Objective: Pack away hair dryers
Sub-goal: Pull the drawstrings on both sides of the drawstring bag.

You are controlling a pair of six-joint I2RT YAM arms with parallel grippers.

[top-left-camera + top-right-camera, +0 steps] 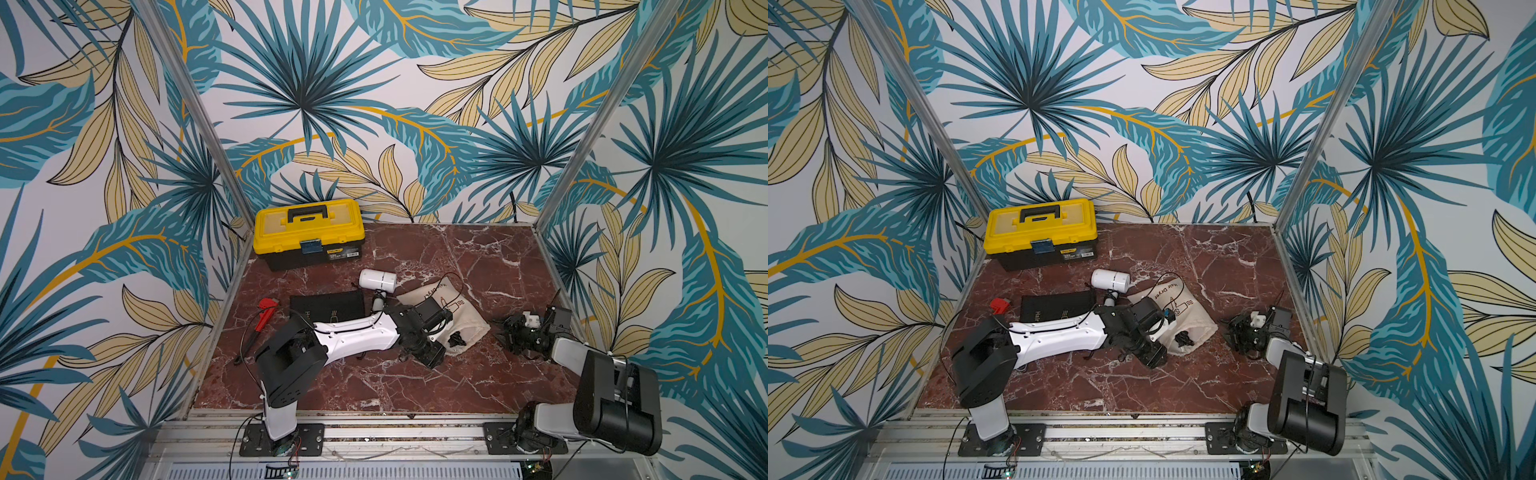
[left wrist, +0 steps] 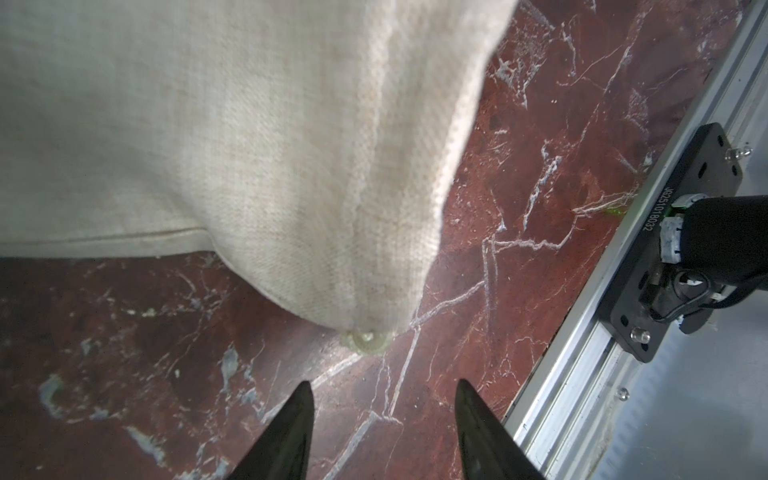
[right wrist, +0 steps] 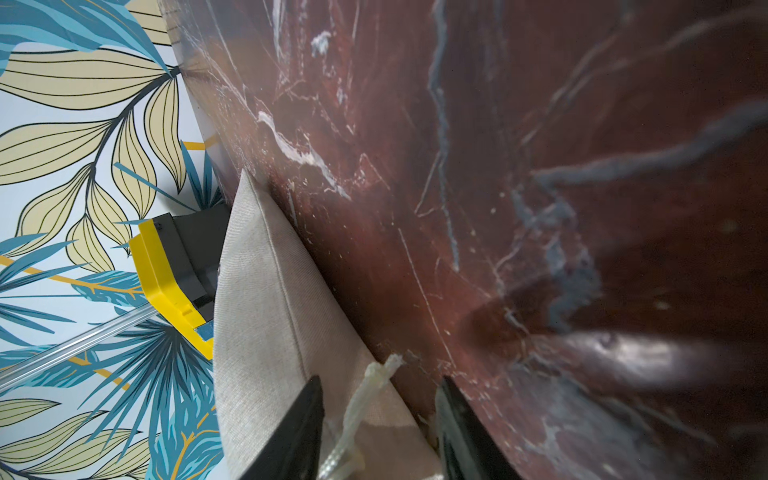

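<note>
Lying mid-frame in a top view, the white hair dryer [image 1: 377, 279] sits upper left of the beige pouch [image 1: 465, 322]; left gripper [image 2: 383, 384] gapes empty, right gripper [image 3: 380, 379] straddles a drawstring [image 3: 376, 372], seemingly unpinched.

"Hair Dryer" marks the beige pouch [image 1: 1196, 326], "Hair" the black pouch [image 1: 1059, 305], a blurred serial the base plate [image 2: 706, 166].

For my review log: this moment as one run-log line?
white dryer: on table, unpacked | left tool: open, at beige pouch corner | right tool: open, pouch drawstring between tips
</note>
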